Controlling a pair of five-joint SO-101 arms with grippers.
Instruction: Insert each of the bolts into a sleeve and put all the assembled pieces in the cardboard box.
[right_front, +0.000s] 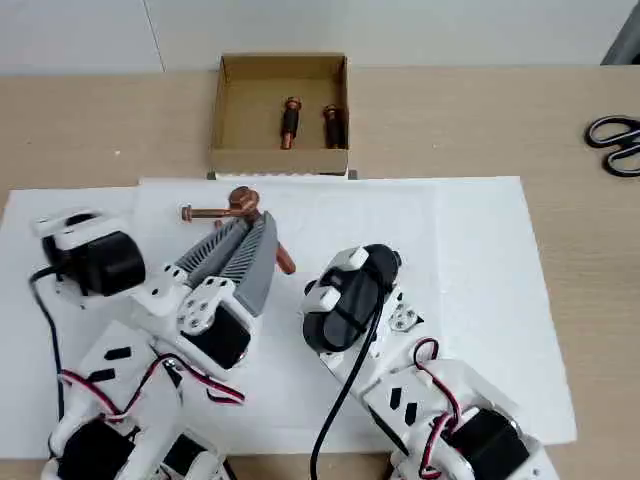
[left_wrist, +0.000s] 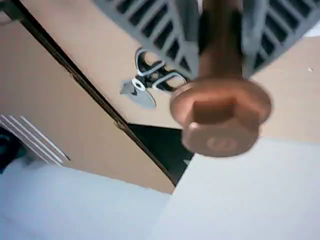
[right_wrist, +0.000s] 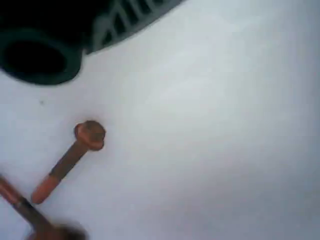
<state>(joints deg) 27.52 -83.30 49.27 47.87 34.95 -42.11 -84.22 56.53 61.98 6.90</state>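
Left gripper (right_front: 250, 228), centre-left of the high view, is clamped on a copper bolt (right_front: 243, 200). The flanged head pokes out past the fingertips toward the top of the frame, and the shank's tail sticks out at the lower right. A second bolt (right_front: 212, 212) lies flat on the white sheet (right_front: 480, 260), just beside that held head. They look close enough to touch, though the overlap makes it hard to call.

That's the first danger: any swing of the held head could nudge the loose bolt, and it's round, so it may roll off across the sheet. The grip is on a narrow round shank, so the bolt could also pivot between the jaws and spoil its line-up with a sleeve.

The right arm (right_front: 348, 292) sits at lower centre, near the bolt's tail, so a clash there is possible. I cannot tell how its gripper stands.

At top centre, the cardboard box (right_front: 215, 110) already holds two assembled pieces (right_front: 290, 120). Scissors (right_front: 615, 145) lie at the far right edge.

As for writing, no label or brand can be read anywhere.
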